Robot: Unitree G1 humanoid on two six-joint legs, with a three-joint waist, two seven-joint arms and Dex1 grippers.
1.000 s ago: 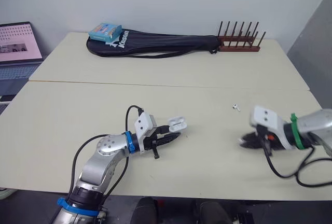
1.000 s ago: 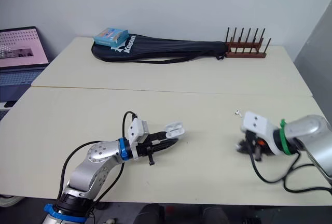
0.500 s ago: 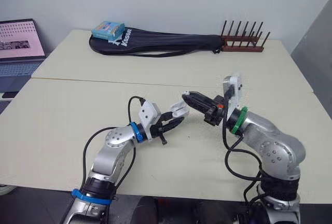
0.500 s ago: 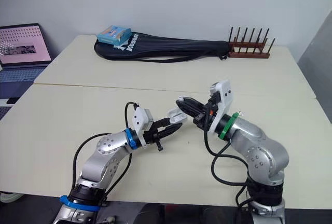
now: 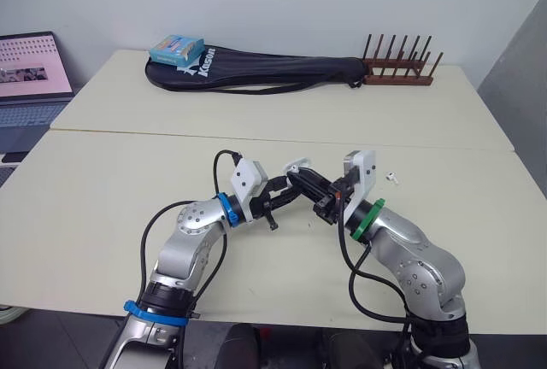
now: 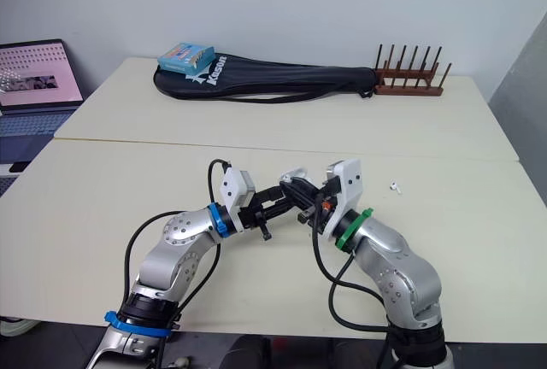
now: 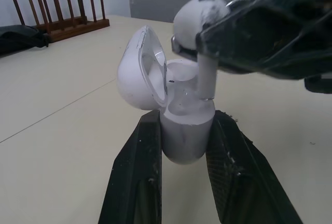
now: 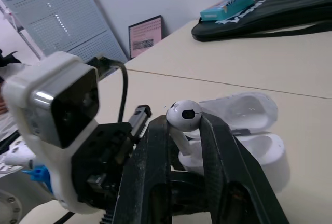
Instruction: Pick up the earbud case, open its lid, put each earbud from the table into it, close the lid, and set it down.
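The near table (image 5: 94, 207) is bare on the left and along the front, so there is lots of room there. In the middle it is tight: the left end effector (image 5: 286, 191), clasping the earbud case (image 7: 187, 136), meets the right end effector (image 5: 301, 182), pinching an earbud (image 8: 183, 115) right over it. A loose earbud (image 5: 391, 176) lies just to the right. A black bag (image 5: 256, 72), blue box (image 5: 176, 48) and wooden rack (image 5: 398, 70) line the far edge.

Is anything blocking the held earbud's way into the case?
Nothing visible. The right end effector holds the earbud stem-down at the open case, gripped by the left end effector; its lid is swung aside.
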